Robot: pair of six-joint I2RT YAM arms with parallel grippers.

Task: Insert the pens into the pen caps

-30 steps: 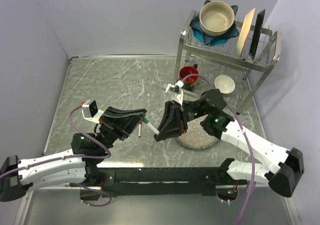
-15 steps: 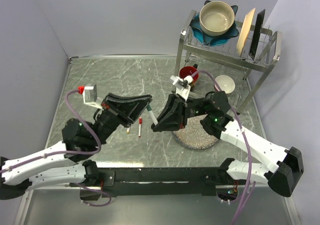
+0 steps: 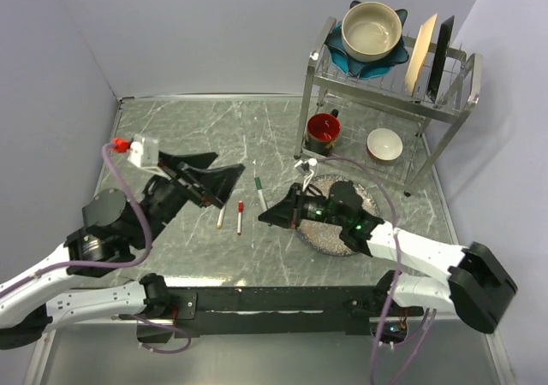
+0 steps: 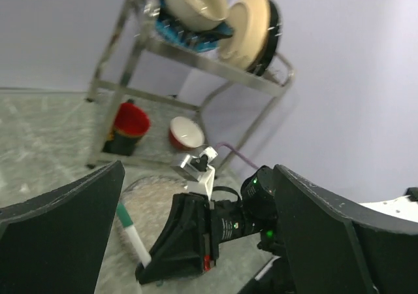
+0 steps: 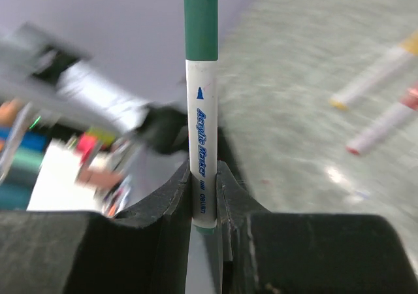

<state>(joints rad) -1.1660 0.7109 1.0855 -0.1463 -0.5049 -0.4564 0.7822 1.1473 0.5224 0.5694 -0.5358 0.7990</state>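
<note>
My right gripper [image 3: 267, 219] [image 5: 202, 173] is shut on the white barrel of a pen [image 5: 201, 144] whose green cap [image 5: 200, 19] is on its far end. In the top view that green-capped pen [image 3: 258, 182] sticks up and to the left from the jaws. The left gripper [image 3: 224, 166] [image 4: 199, 170] hangs wide open and empty to the left of it, apart from the pen. Two more pens lie on the table between the arms, one with a red cap [image 3: 240, 217] [image 5: 385, 121] and one with a yellow cap [image 3: 221, 218] [image 5: 372, 78].
A round speckled plate [image 3: 360, 198] lies under the right arm. Behind it stands a metal dish rack [image 3: 390, 85] with a bowl and plates on top, and a red mug [image 3: 324, 129] and a small white bowl [image 3: 384, 144] below.
The left gripper has opened wide and pulled back to the left, away from the green-capped pen. The right gripper kept the pen and dropped lower and farther back.
</note>
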